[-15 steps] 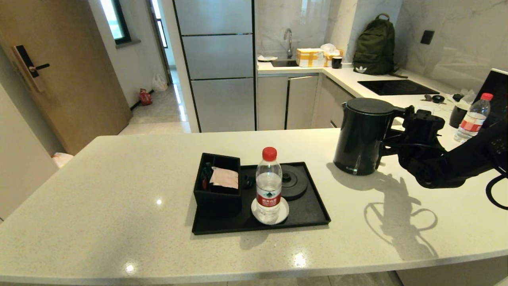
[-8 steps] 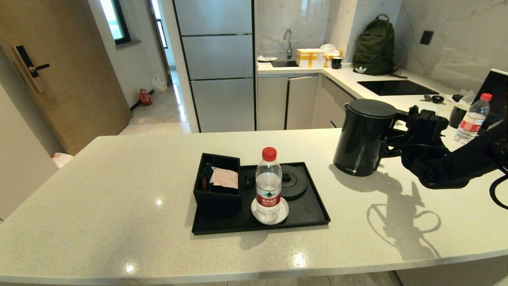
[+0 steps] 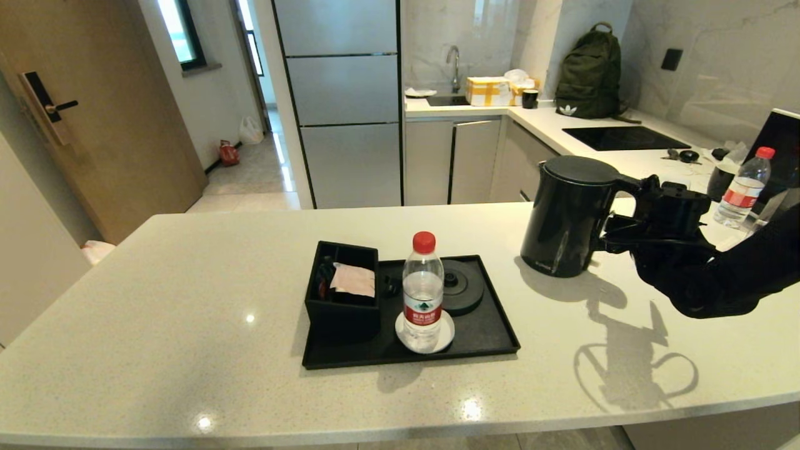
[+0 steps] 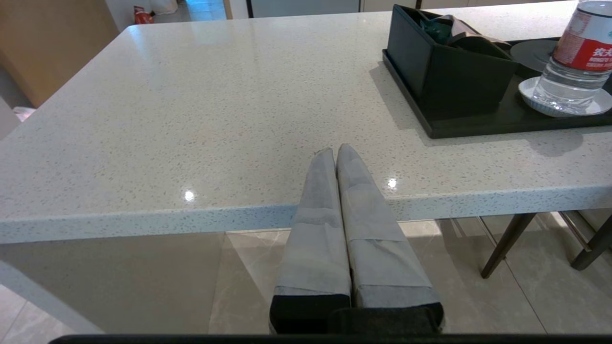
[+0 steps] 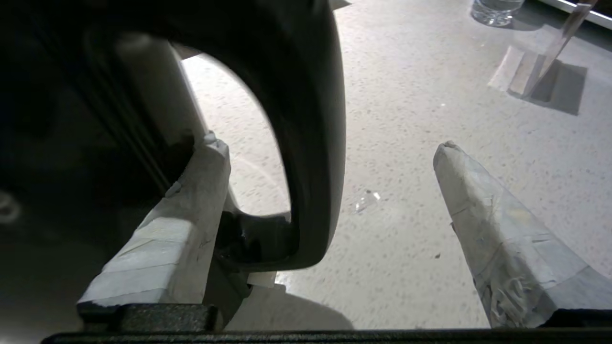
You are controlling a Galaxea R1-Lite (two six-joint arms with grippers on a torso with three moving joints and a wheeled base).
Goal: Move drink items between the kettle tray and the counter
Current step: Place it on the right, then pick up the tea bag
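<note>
Right wrist view alone shows the right hand [image 5: 330,148] spread astride the kettle [image 5: 306,119] handle.

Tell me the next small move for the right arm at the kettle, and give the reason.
Probably draw the right gripper straight back off the handle. The kettle stands upright on the counter, off the tray, and the jaws are spread wide with one finger inside the loop, so any sideways move could tip it.

Black kettle [image 3: 567,215], speckled off-white counter [image 3: 187,325].
</note>
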